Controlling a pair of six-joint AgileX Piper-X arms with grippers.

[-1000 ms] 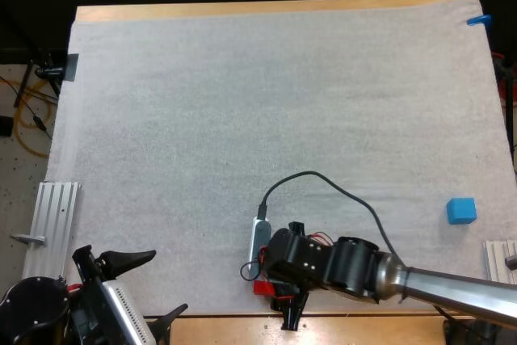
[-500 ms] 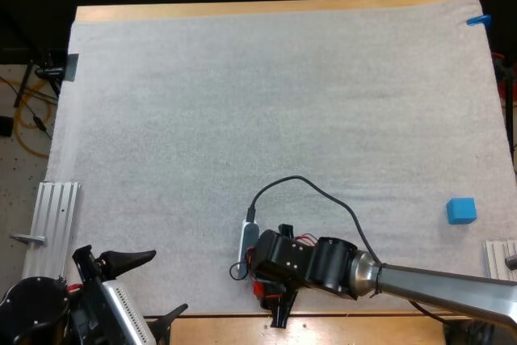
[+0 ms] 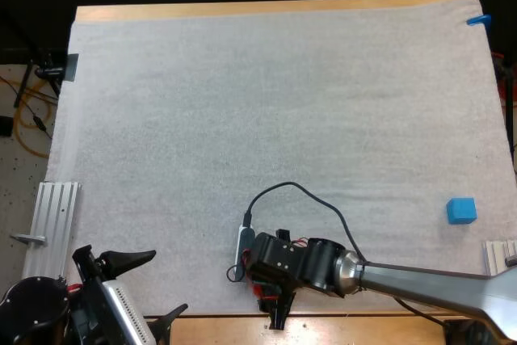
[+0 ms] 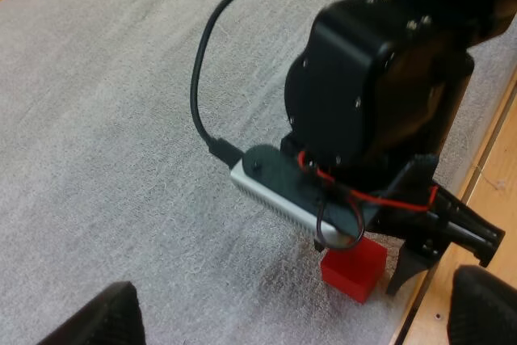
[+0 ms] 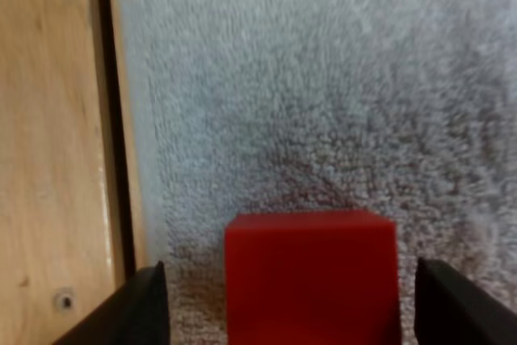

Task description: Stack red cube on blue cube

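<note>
Two pincers open: left pincer (image 3: 166,283) parked at the near left corner, right pincer (image 5: 300,305) straddling the red cube (image 5: 311,268) at the mat's (image 3: 242,119) near edge, fingers (image 5: 460,305) clear on both sides. Blue cube (image 3: 461,210) sits well apart, near the mat's right side. Risk: one finger is right at the mat edge by bare table (image 5: 48,119); going lower could snag the mat and shove the cube. Versus a second ago, right arm is further left; blue cube unmoved.
</note>
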